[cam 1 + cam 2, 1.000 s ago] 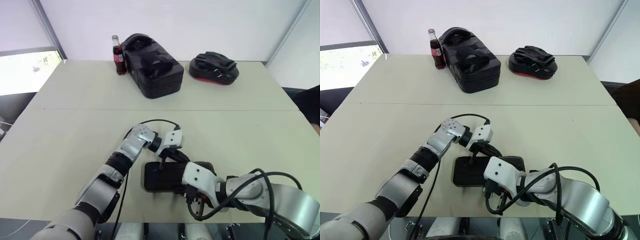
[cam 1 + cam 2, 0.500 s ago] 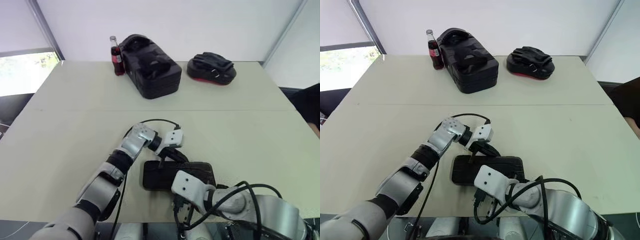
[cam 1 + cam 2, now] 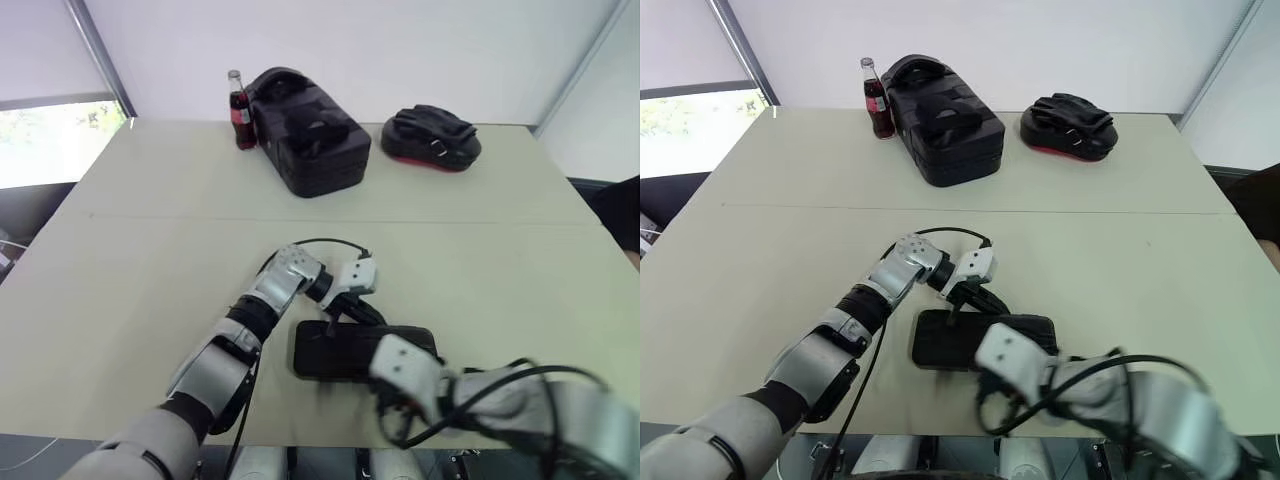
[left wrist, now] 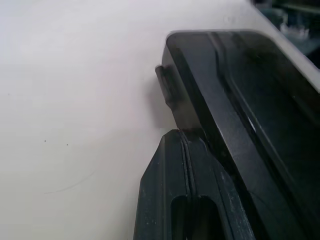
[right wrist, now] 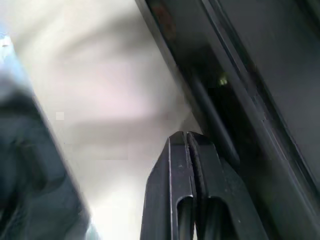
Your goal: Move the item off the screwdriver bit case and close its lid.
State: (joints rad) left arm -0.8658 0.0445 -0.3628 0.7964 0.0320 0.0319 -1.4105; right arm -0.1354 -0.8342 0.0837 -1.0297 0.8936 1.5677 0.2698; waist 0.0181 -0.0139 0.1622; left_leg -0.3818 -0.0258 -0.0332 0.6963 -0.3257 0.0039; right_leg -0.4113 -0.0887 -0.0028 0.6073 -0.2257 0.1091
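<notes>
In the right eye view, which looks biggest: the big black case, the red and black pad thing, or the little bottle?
1. Bulky black plastic case: largest.
2. Rounded black pad with a red base: middle.
3. Small glass bottle of dark drink with a red label: smallest.
All three stand in the far row, so nearness hardly matters.

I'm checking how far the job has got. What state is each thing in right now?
screwdriver bit case: flat on the table, lid down.
left gripper: shut, tip at the case's edge by the latch tab.
right gripper: shut, holding nothing.
cola bottle: upright, capped.
big black case: closed.
</notes>
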